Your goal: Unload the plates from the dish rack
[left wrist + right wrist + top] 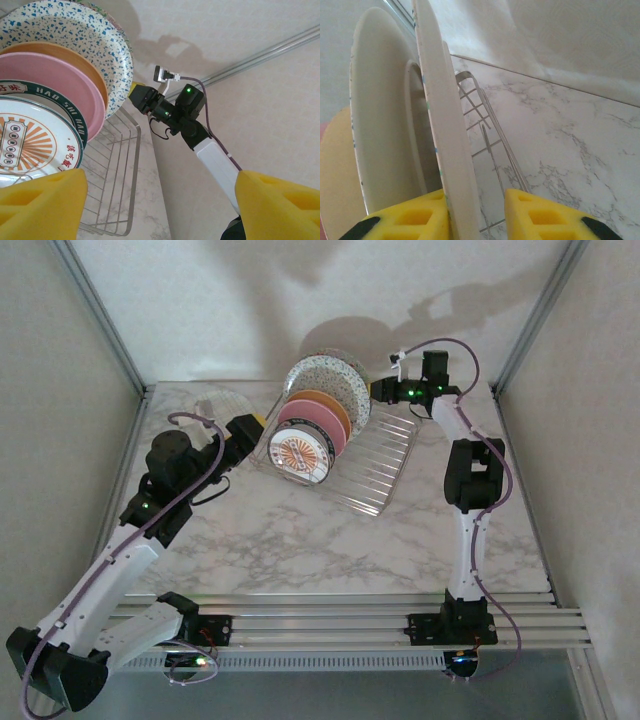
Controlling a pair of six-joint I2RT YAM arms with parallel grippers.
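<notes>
The dish rack (385,455) stands mid-table with six plates upright in its left half. From the front they are the small sunburst plate (300,453), the green-rimmed plate, the pink plate (312,420), the orange plate (325,402), the white speckled plate (325,378) and the large mosaic plate (352,358). My right gripper (378,390) is at the rack's back. It is open, its yellow fingers (545,215) on either side of the mosaic plate's rim (440,125); the left pad touches it. My left gripper (255,430) hangs open and empty beside the rack's left end, facing the sunburst plate (25,140).
Bare rack wires (120,190) run to the right of the plates. A faint pale round shape (215,405) lies on the marble behind my left arm. Walls and metal posts close in the table at the back and sides. Open marble (300,540) lies in front of the rack.
</notes>
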